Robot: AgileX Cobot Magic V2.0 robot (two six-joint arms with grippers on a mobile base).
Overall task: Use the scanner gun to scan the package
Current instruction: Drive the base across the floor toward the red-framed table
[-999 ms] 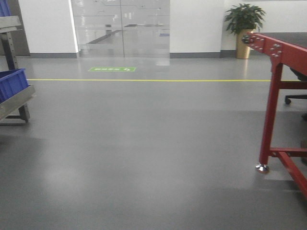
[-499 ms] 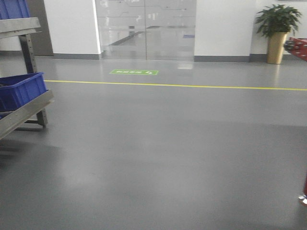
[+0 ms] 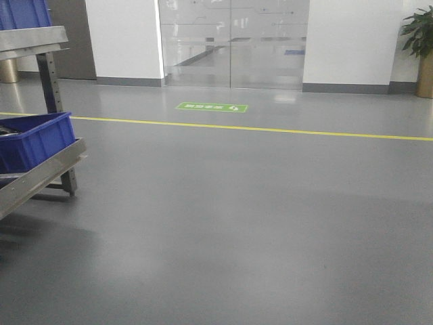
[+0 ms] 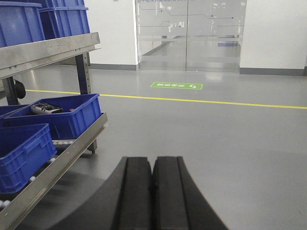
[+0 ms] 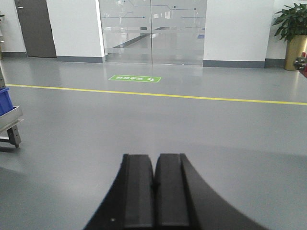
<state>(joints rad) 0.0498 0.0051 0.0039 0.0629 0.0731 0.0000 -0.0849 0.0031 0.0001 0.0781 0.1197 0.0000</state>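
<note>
- The left gripper (image 4: 153, 167) is fully closed, its two black fingers pressed flat together with nothing between them.
- The right gripper (image 5: 154, 165) is the same: fingers touching along their length, holding nothing.
- I cannot pick out the package or the scanner gun in any view. A small dark-and-pale object (image 4: 46, 108) lies in the farther blue plastic bin (image 4: 72, 117) on the left, but it is too small for me to tell what it is.
- The only writing is on a green rectangular floor sign (image 3: 212, 107) with white characters, too blurred to read. It lies just beyond a yellow floor line (image 3: 304, 131), in front of frosted glass doors (image 3: 233, 44).
- To the left stands a grey metal roller rack (image 3: 42, 177) carrying more blue bins, some on its sloping lower shelf and others on the upper shelf.
- Far right, a green potted plant in a gold pot (image 5: 290, 36) stands against the white wall.
- Far left in the right wrist view there is a dark door (image 5: 35, 28).
- The grey glossy floor (image 3: 257, 223) lies between me and the doors.
</note>
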